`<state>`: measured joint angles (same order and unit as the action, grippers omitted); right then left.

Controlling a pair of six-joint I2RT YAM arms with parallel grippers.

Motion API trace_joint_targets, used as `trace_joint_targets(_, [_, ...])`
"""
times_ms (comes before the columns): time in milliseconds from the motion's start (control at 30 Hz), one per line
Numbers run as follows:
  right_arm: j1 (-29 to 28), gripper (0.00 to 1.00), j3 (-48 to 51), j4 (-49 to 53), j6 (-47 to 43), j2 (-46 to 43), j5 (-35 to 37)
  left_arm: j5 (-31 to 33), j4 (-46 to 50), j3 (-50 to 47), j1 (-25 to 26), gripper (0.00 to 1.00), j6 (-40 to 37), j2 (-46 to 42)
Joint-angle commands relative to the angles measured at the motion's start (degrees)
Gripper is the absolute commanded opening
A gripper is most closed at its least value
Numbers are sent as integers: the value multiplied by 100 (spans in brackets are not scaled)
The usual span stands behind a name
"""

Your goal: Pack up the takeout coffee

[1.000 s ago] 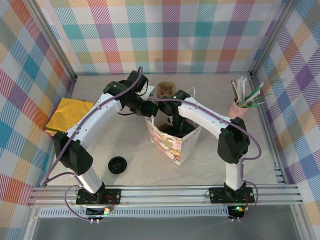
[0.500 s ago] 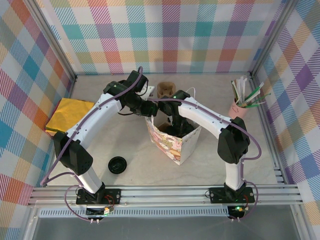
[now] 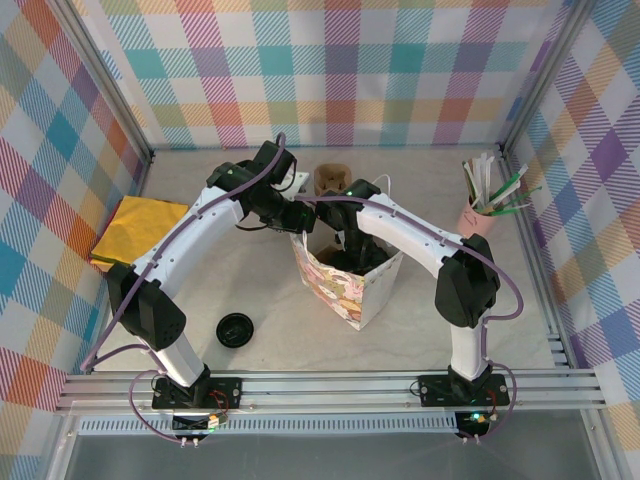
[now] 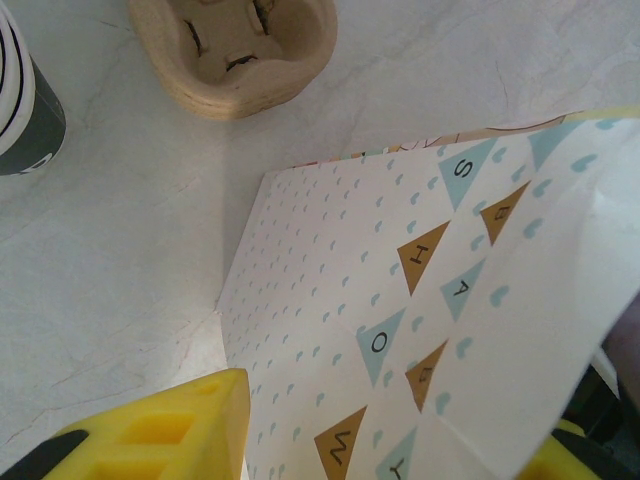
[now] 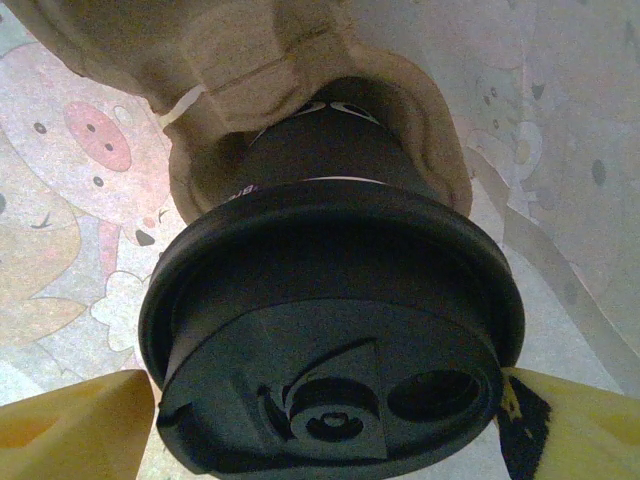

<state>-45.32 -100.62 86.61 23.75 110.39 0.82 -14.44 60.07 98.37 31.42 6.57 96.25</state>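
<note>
The small white paper cup with a black band and a round black plastic lid [image 5: 330,330] is seen from above in the right wrist view. It is seated upright in a well of a brown moulded pulp cup carrier [image 5: 250,70]. That carrier lies at the bottom of the patterned paper gift bag [image 3: 352,290], whose pig-printed inner walls are seen around it. The lid is flanked by the yellow fingers [image 5: 70,425] of the right gripper [image 5: 330,410]. They are laid against its rim on either side, so the cup is grasped by its lid.

In the top view, the right arm is lowered into the bag's open mouth. The left gripper [image 3: 297,221] is placed at the bag's far left corner. In the left wrist view, an outer wall of the bag [image 4: 420,300], printed with pennants and drops, runs between the left gripper's [image 4: 375,445] yellow fingers [image 4: 170,425]. Whether the paper is pinched cannot be told.

A second pulp carrier [image 4: 235,50] stands on the pale marbled table [image 4: 110,280] just beyond the bag. A white cup with a dark band [image 4: 25,110] stands near it.

A loose flat black lid [image 3: 235,328] lies well to the bag's left, towards the near edge.
</note>
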Motion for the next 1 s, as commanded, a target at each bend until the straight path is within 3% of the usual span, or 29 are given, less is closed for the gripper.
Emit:
trace_joint_targets(0, [5, 88, -142, 198, 121, -235, -29, 24, 198, -47, 48, 40, -50, -150])
trace_joint_targets(967, [-3, 92, -213, 225, 104, -246, -31, 37, 215, -2, 48, 40, -59, -150])
